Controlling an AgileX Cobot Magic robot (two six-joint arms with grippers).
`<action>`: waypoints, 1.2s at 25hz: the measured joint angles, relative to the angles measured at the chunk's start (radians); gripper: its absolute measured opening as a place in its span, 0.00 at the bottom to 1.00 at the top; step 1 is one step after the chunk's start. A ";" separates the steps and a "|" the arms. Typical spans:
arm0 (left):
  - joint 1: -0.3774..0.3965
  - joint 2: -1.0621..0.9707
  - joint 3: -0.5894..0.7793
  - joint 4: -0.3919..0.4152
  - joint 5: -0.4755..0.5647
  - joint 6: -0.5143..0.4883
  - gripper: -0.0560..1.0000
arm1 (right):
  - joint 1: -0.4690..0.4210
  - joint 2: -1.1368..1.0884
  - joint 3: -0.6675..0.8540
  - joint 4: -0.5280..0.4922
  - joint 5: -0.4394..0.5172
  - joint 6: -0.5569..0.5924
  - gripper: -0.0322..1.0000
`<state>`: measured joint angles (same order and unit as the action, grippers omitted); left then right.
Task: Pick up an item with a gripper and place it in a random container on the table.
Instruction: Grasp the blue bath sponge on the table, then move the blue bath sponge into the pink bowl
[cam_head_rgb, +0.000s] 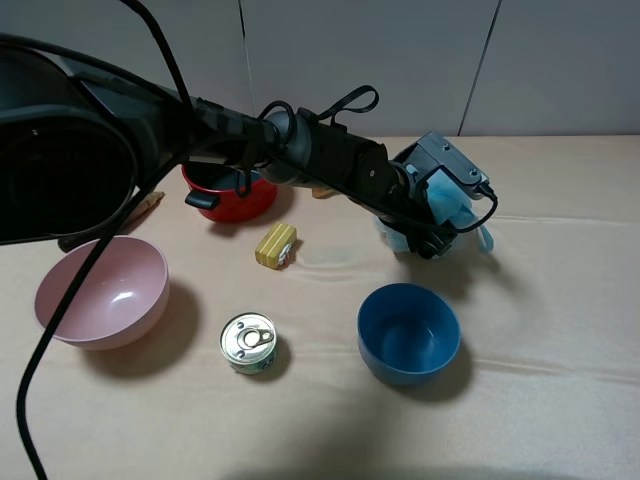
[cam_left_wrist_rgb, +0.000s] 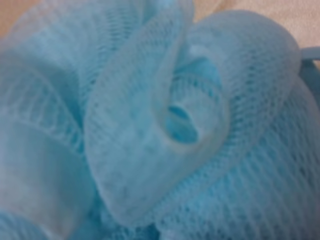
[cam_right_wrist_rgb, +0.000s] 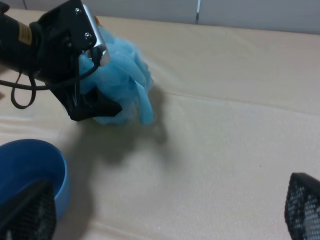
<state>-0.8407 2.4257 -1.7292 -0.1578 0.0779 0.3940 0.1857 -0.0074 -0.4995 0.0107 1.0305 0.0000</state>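
Observation:
The light-blue mesh bath pouf is at the right back of the beige table. My left gripper reaches across from the left and is shut on the pouf. In the right wrist view its dark fingers clasp the pouf, which seems to hang just over its shadow. The pouf fills the left wrist view and hides the fingers. The pale-pink bowl stands empty at the front left, far from the pouf. My right gripper is open and empty, well above bare cloth.
A blue bowl stands just in front of the pouf and shows in the right wrist view. A red pot, a yellow packet and a tin can lie between the pouf and the pink bowl.

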 joint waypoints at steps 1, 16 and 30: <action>0.000 0.000 0.000 0.000 0.004 0.000 0.97 | 0.000 0.000 0.000 0.000 0.000 0.000 0.70; 0.000 0.000 0.000 0.000 0.018 0.000 0.55 | 0.000 0.000 0.000 0.000 0.000 0.000 0.70; 0.000 0.000 0.000 0.000 0.020 0.001 0.52 | 0.000 0.000 0.000 0.000 0.000 0.000 0.70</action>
<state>-0.8407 2.4257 -1.7292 -0.1578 0.0976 0.3949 0.1857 -0.0074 -0.4995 0.0107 1.0305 0.0000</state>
